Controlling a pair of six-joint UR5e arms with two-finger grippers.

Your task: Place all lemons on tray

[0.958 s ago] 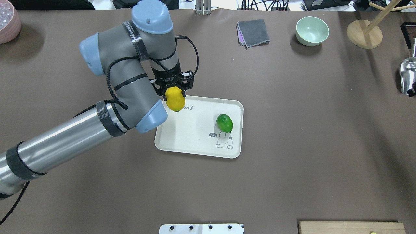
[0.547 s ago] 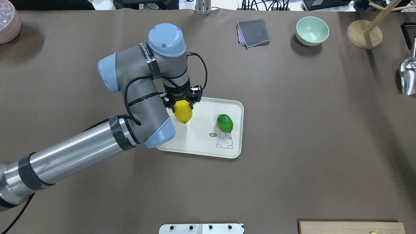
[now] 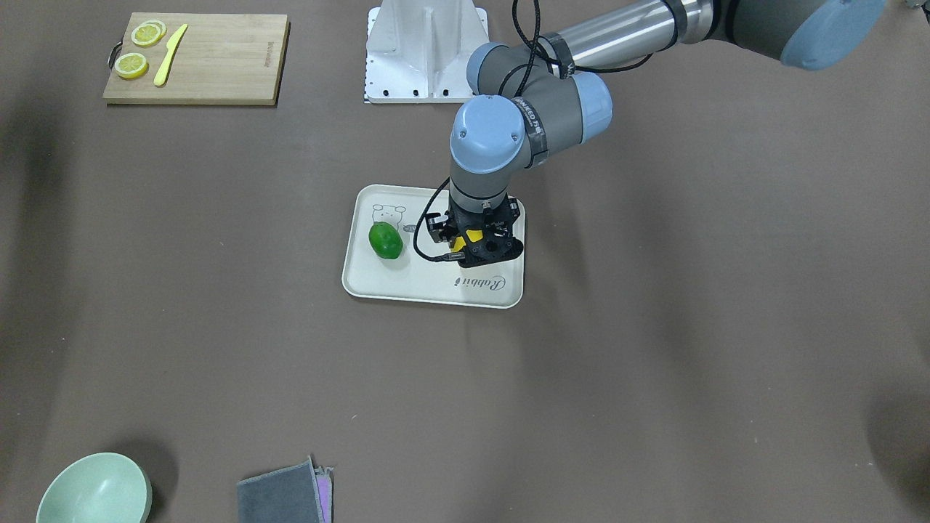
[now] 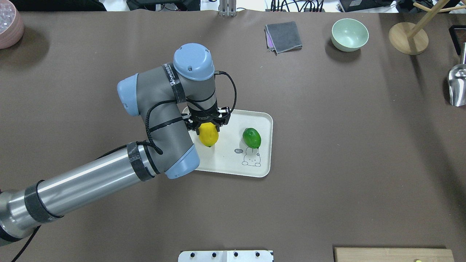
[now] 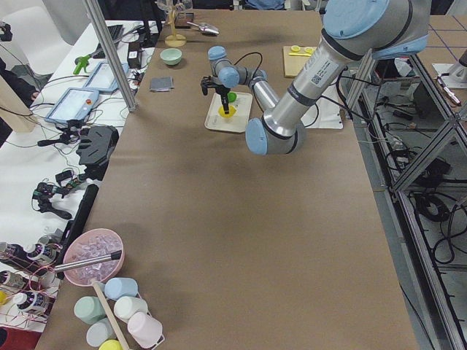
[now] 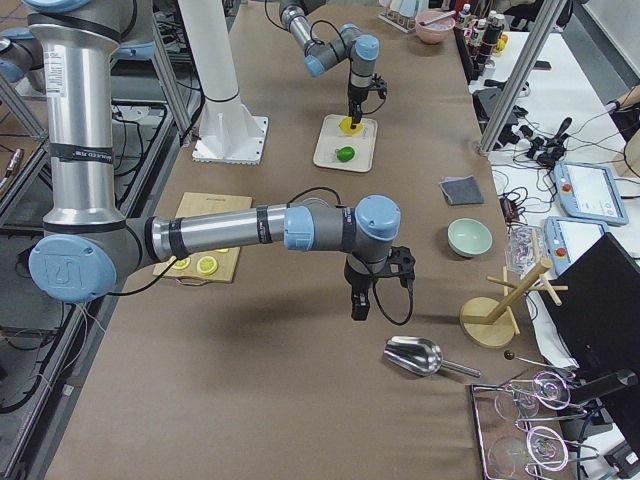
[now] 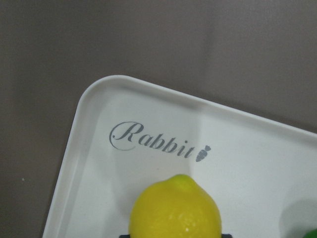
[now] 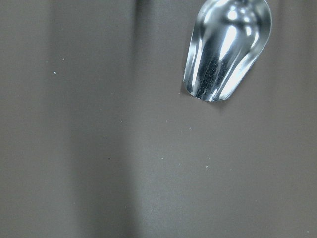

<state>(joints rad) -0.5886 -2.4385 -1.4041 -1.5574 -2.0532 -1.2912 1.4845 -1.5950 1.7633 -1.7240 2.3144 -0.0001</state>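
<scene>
On the tray (image 4: 222, 160), right half, one lemon (image 4: 251, 137) was laid. The other lemon (image 4: 208, 135) was held over the left half.

Grey cursive "Rabbit" script (image 7: 157, 143) with a tiny carrot mark, printed near a corner of the cream tray (image 7: 84, 183). Small "hi" speech bubble (image 4: 238, 150) beside the tray's cartoon animal drawing (image 4: 251, 159). White lettering on the left arm's wrist band (image 4: 169, 73), unreadable.
</scene>
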